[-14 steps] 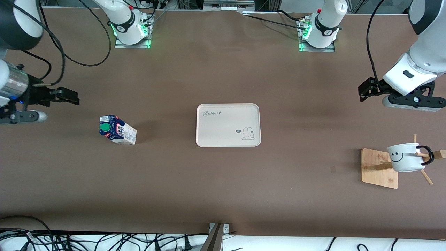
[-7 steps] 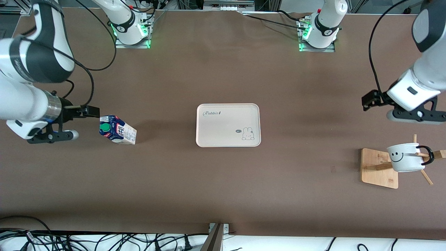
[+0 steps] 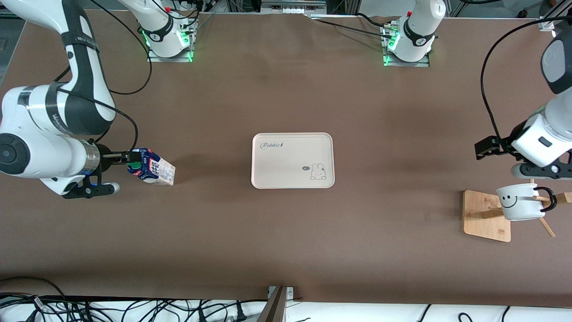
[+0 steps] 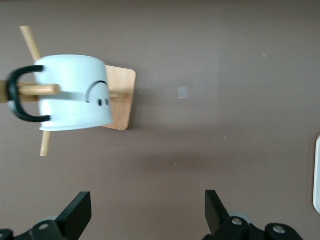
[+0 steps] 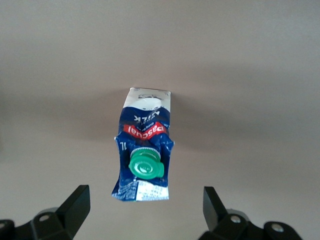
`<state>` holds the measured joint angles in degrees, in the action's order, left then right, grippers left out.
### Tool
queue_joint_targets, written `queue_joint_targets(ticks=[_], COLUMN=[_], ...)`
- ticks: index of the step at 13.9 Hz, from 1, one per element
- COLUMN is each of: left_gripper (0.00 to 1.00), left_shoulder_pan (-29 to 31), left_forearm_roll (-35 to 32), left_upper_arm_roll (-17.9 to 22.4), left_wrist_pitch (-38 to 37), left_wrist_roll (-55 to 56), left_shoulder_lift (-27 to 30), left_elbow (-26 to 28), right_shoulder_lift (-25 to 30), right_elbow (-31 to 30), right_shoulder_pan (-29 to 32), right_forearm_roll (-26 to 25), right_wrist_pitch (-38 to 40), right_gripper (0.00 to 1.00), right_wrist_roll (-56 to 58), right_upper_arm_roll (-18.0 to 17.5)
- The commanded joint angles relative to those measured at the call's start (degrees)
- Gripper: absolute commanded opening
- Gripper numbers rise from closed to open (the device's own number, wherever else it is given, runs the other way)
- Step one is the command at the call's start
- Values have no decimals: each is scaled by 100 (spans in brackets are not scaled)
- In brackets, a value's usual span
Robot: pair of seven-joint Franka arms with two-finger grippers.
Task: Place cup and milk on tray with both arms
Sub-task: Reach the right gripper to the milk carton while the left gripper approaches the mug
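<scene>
Open desk (image 3: 286, 232) surrounds the tray (image 3: 292, 160) on all sides. At its 9 o'clock, the milk (image 3: 152, 167) stands before the spread right end effector (image 3: 129, 157); at 3 o'clock, wooden rack (image 3: 487, 215) pegs hold the cup (image 3: 518, 202), beneath the spread left end effector (image 3: 491, 147).

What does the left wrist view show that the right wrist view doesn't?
Left wrist only: the cup hanging on the wooden rack, a sliver of the tray, and the open left gripper. Right wrist only: the milk ahead of the open right gripper. Both share the brown table, and neither gripper holds anything.
</scene>
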<state>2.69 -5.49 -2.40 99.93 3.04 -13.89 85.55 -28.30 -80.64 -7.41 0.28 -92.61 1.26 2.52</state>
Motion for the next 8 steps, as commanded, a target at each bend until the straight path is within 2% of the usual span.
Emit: queue_joint_targets(ticks=[1, 3, 5, 8], left_gripper=[100, 100, 100, 100], left_shoulder_pan=[231, 433, 670, 750], left_forearm_roll=[39, 57, 223, 653], left_upper_arm_roll=[-33, -33, -68, -76], left_wrist_pitch=[245, 735, 1761, 3309], left_wrist_roll=[713, 856, 874, 917], left_shoulder_lift=[131, 350, 666, 1107], left_elbow=[127, 565, 1381, 2612], right_shoulder_lift=[-113, -210, -307, -360], right_elbow=[-22, -31, -40, -49], right_shoulder_pan=[-15, -24, -15, -24], right_forearm_roll=[121, 147, 480, 517], right_wrist_pitch=[-108, -143, -143, -135], right_gripper=[100, 100, 100, 100], right_wrist_roll=[58, 49, 58, 58], right_upper_arm_roll=[11, 2, -24, -24])
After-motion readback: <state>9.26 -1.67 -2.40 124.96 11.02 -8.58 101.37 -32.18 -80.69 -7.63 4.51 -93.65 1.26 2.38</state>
